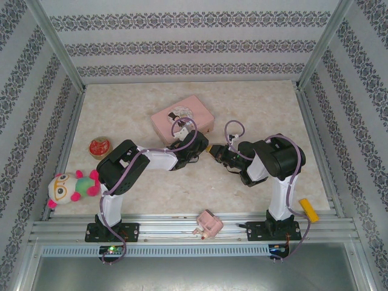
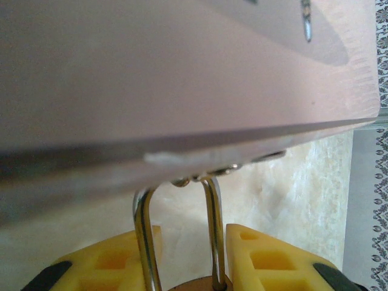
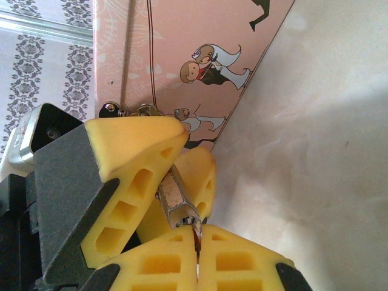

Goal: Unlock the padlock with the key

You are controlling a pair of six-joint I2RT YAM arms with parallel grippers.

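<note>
Padlock [image 3: 173, 197] at pink tin's [image 1: 182, 115] near-right side, mid-table [image 1: 273, 109], shackle through the clasp; left gripper [image 2: 193, 257] clamped on its body; long axis points keyhole-end at right gripper [image 3: 197, 245], clenched on key [image 3: 196, 232]; tip seemingly at the keyhole; bare table rightward, tin wall close.

Padlock [image 2: 213, 230] shackle shiny smooth metal; pink tin [image 1: 183, 115] smooth, satin; table [image 1: 121, 109] matt, marbled
</note>
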